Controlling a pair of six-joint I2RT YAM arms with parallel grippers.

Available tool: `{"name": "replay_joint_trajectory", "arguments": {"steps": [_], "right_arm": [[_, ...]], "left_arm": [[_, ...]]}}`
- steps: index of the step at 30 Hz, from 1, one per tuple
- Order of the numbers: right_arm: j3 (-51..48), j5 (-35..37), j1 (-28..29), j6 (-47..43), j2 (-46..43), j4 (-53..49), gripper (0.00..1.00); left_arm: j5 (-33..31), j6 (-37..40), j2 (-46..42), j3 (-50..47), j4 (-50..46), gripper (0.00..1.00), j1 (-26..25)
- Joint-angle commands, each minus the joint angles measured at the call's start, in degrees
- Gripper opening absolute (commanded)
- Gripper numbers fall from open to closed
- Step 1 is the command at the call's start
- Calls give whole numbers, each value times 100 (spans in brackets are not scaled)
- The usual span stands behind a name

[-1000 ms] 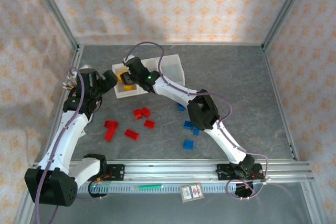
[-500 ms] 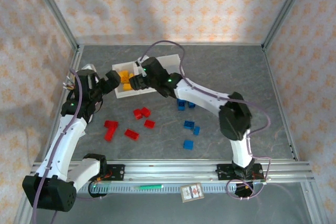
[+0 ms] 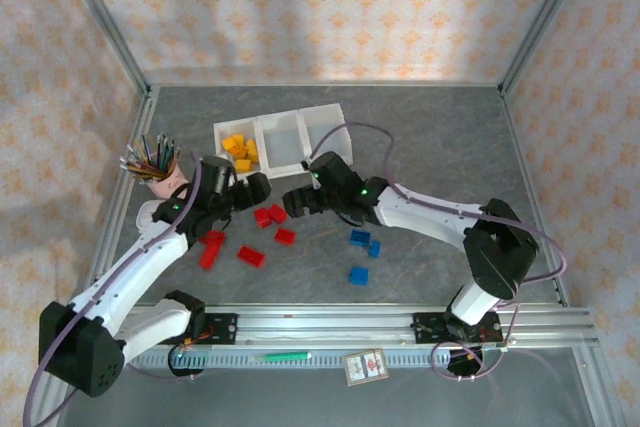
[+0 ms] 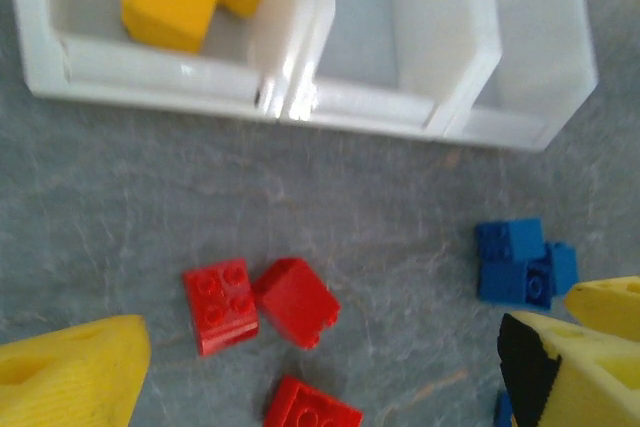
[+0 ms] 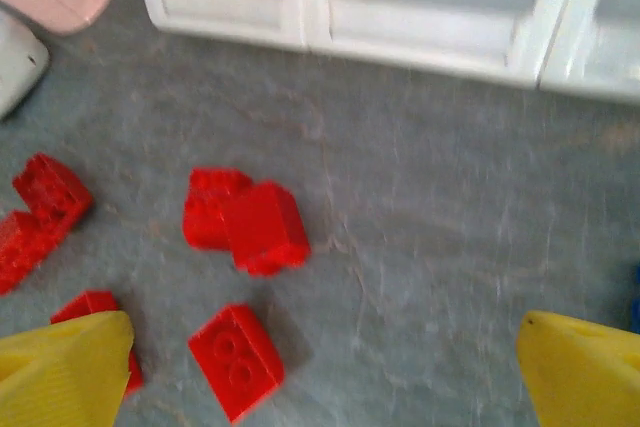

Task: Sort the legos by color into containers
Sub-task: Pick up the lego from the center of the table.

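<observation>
The legos are small studded bricks. The yellow ones [image 3: 238, 151] sit piled in the left bin of the containers [image 3: 283, 139], a white row of three open bins toward the back of the grey table [image 3: 430, 137]. The red ones [image 3: 268, 215] lie scattered just in front of it, with a few blue ones [image 3: 360, 239] off to their right. Compared with a second ago, both arms have backed away from the yellow bin and now hang low over the reds. The left gripper [image 4: 320, 347] has its fingers spread wide, same for the right gripper [image 5: 325, 347]. The pink pencil cup [image 3: 158, 169] is uncovered now too.
</observation>
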Motion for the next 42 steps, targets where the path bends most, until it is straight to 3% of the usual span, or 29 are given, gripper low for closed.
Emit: {"name": "replay_joint_trajectory", "arguments": {"steps": [1, 8, 15, 42], "right_arm": [[-344, -414, -82, 225, -364, 98, 100], [-878, -921, -402, 329, -551, 315, 100], [-1138, -975, -594, 303, -659, 441, 100], [-1796, -1300, -1269, 374, -957, 862, 100]], "left_arm": [[-163, -410, 289, -290, 406, 88, -272], [-347, -605, 1203, -251, 813, 80, -707], [-383, -568, 1924, -33, 1069, 70, -917], [-806, -29, 3546, 853, 835, 44, -1080]]}}
